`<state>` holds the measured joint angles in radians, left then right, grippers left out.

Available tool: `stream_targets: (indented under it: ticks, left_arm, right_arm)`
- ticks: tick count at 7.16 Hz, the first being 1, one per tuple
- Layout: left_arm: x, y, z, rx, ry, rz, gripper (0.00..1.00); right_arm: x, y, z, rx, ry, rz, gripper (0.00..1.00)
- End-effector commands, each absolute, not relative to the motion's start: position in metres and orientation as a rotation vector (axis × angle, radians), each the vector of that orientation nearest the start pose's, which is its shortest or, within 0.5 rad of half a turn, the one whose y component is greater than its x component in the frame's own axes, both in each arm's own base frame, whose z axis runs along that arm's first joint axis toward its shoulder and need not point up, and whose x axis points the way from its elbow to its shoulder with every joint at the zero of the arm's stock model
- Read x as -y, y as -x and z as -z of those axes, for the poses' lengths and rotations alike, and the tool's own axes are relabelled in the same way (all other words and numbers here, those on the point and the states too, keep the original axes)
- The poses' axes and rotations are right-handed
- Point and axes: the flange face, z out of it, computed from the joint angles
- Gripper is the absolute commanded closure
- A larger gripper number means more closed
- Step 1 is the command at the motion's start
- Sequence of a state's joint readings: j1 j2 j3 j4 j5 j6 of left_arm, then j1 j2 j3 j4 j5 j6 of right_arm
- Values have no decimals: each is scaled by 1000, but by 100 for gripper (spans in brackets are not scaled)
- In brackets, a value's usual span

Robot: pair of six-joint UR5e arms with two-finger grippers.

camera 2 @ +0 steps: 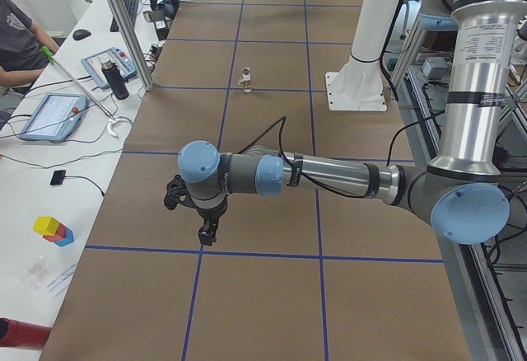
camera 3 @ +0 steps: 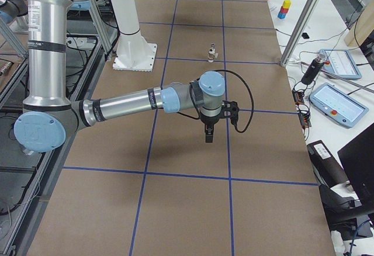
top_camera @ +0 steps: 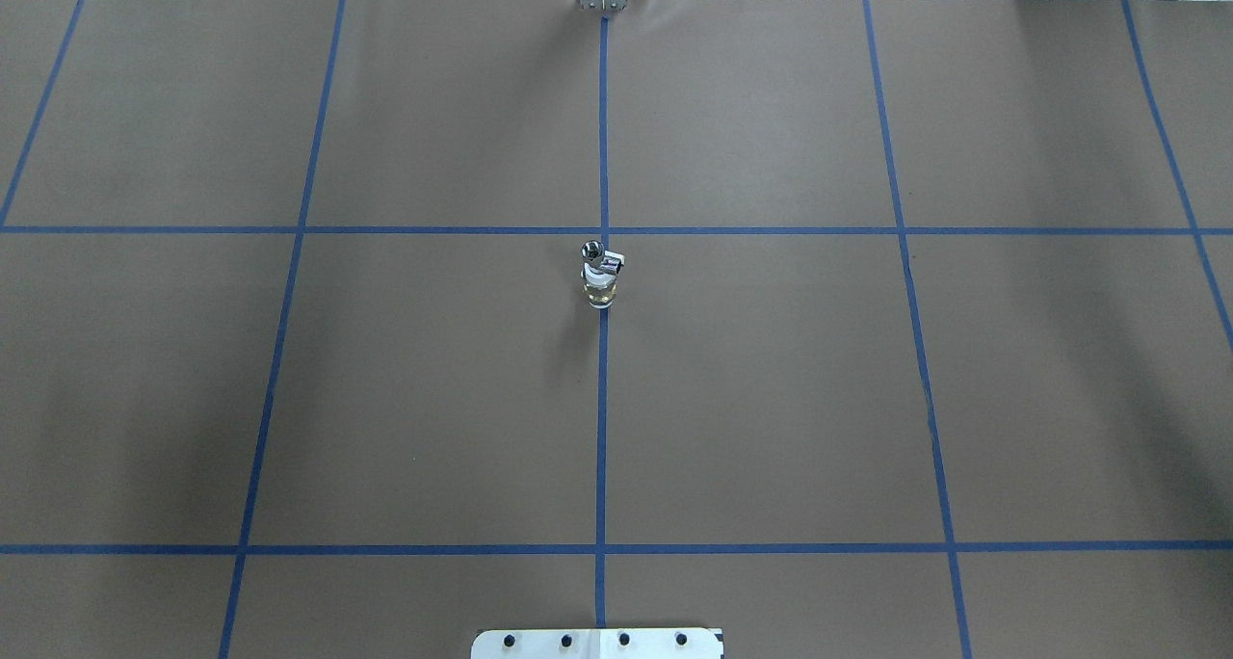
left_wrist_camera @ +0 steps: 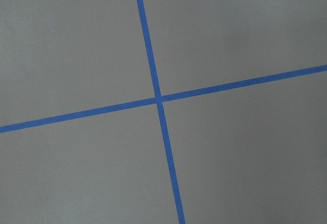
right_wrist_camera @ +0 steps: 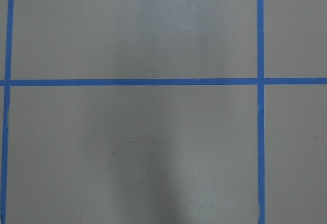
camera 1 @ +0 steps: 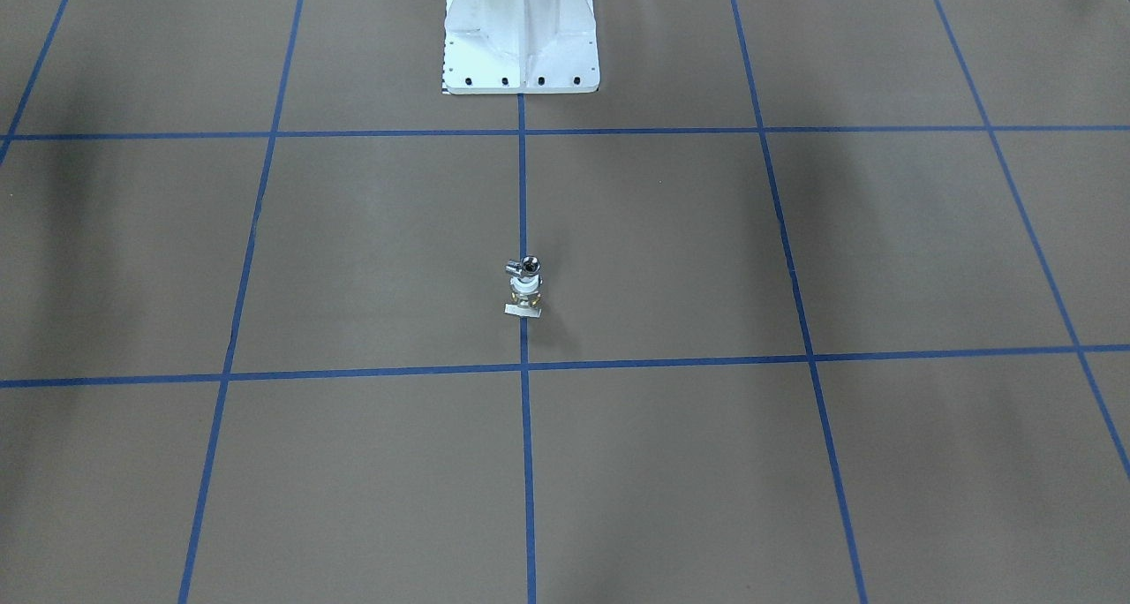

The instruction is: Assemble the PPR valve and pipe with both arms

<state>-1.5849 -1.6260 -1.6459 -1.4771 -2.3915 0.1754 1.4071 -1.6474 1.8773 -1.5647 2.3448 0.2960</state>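
From the front, shows the PPR valve (camera 1: 524, 297) upright on the table's (camera 1: 353, 260) middle blue tape line (camera 1: 523, 189), with the pipe (camera 1: 528, 266) on top, open end up. From overhead, gives the same stack, just past a tape crossing. From the left end, finds the left gripper (camera 2: 207, 233) hanging well apart from the valve; cannot tell how its jaws stand. From the right end, finds the right gripper (camera 3: 209, 136) likewise, jaws impossible to judge. From both wrists, shows only table and tape.
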Motion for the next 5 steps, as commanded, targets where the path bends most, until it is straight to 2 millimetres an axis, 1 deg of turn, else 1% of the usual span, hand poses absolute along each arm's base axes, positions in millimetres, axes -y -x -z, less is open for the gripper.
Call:
stream_targets:
  ticks: [1,2,3,4,5]
  left_arm:
    - [514,68,-600,-815,-113,-168,0]
    - [514,68,-600,-815,-113,-168,0]
    - [514,68,-600,-814,-115,-168,0]
    - [514,68,-598,-814,-118,-170,0]
    - [514,68,-599,-814,-116,-169,0]
  right_arm:
    - [465,12,-547,794,-37,-31,0]
    - [466,4,-552,788,-35,-48,0]
    - [467,-9,-553,787,-42,-75,0]
    - [467,-14,-555,785,-47,-71,0]
    - [468,-23,-565,781,-61,-33,0]
